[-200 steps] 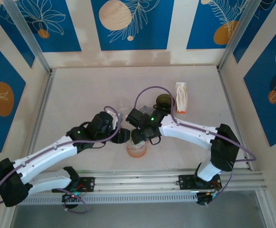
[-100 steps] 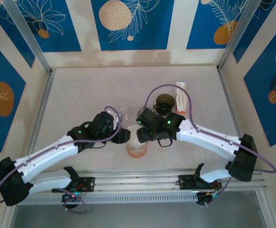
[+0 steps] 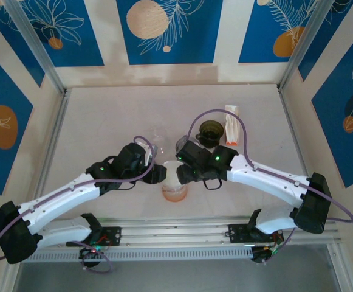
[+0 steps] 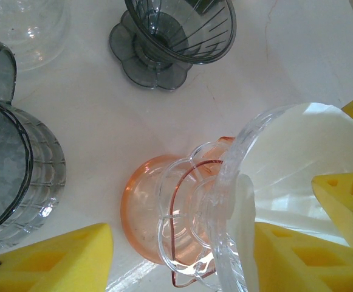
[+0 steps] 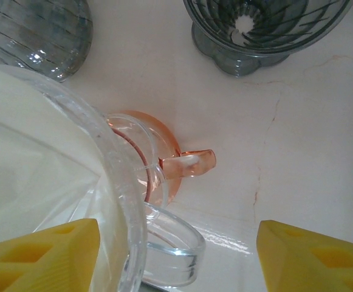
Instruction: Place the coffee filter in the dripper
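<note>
The white paper filter [image 4: 298, 152] sits inside the clear dripper [image 4: 226, 182] on the counter [image 4: 91, 134]. It looks thin, light and floppy; pinch its top edge softly. The left jaws and right jaws are spread apart.

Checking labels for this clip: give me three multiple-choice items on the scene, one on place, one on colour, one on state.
1. The filter sits in: A the clear dripper; B the grey dripper; C neither.
2. The base under the clear dripper is: A green; B pink; C blue.
3. The grey dripper is: A empty; B tipped over; C holding a filter.
Key: 1 A, white paper lines the clear cone; 2 B, pink glass shows below its rim; 3 A, its bare ribs and hole show.
</note>
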